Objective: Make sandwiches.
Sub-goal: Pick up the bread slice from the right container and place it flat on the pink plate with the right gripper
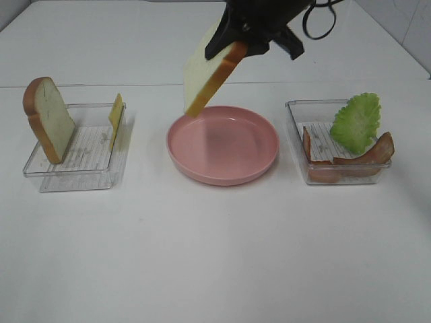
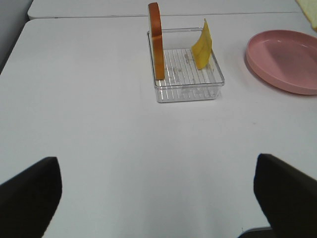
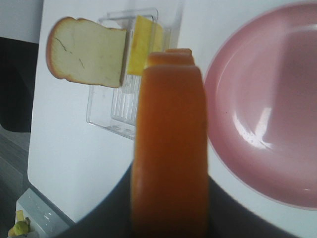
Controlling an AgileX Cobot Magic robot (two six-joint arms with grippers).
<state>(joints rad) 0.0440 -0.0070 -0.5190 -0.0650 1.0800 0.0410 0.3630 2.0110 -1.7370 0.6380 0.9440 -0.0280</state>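
Note:
My right gripper [image 1: 234, 42] is shut on a white bread slice [image 1: 207, 75] with brown crust, which hangs tilted above the far left rim of the round pink plate [image 1: 259, 168]. The right wrist view shows that slice's crust edge [image 3: 168, 144] close up, with the plate [image 3: 267, 114] below it. A second bread slice [image 1: 48, 118] and a yellow cheese slice [image 1: 116, 120] stand upright in the left clear tray [image 1: 81, 176]. Green lettuce [image 1: 355, 122] and bacon strips [image 1: 353, 161] lie in the right tray [image 1: 293, 108]. My left gripper [image 2: 156, 166] is open over bare table, short of its tray [image 2: 187, 91].
The white table [image 1: 202, 256] runs wide in front of the plate and trays. The table's near-left corner and a dark floor area [image 3: 15, 89] show in the right wrist view. A seam in the table [image 1: 101, 85] runs behind the trays.

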